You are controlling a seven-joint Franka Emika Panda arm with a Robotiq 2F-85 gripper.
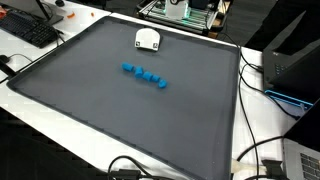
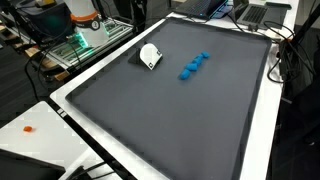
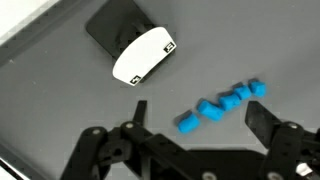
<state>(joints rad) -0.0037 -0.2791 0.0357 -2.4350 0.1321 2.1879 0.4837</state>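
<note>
My gripper [image 3: 196, 108] hangs released and empty over the mat [image 1: 90, 110]. The blue blocks [image 3: 222, 102] lie in a row mid-mat, nearer than the white box [image 3: 140, 55]. They sit framed between my fingers, I judge for lining up.

A wide dark grey mat [image 1: 120, 110] covers a white table [image 1: 60, 128]. In an exterior view, a black keyboard [image 1: 30, 30] sits at the upper left and black cables [image 1: 262, 78] trail down the right edge. A laptop [image 2: 262, 12] sits at the upper right.
</note>
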